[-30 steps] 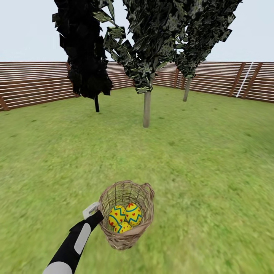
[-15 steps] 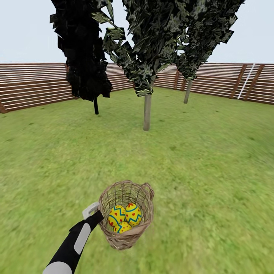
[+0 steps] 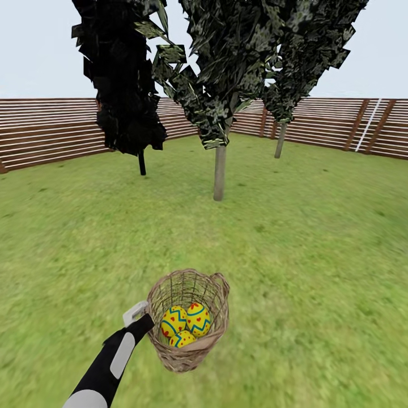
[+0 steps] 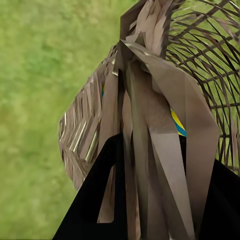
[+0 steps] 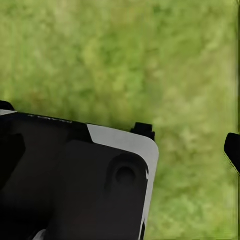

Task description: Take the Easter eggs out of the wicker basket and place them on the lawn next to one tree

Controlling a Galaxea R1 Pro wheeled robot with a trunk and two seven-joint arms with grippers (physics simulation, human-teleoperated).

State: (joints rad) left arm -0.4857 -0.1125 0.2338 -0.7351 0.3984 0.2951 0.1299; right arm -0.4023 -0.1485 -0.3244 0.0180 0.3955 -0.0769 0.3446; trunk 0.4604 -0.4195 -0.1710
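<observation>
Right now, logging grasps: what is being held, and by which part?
The left end effector holds the basket by its side handle.

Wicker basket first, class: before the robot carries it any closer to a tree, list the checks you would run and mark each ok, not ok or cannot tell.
1. All three Easter eggs sit inside the wicker basket: ok.
2. Left gripper closed on the basket's rim, its dark fingers on either side of the braid: ok.
3. Basket roughly upright, eggs low in it, not near the rim: ok.
4. Pale-trunked tree ahead, with open lawn between: ok.
5. Right gripper free, nothing between its fingers, grass beneath: ok.
6. Firmness of the grip on the woven rim: cannot tell.
</observation>
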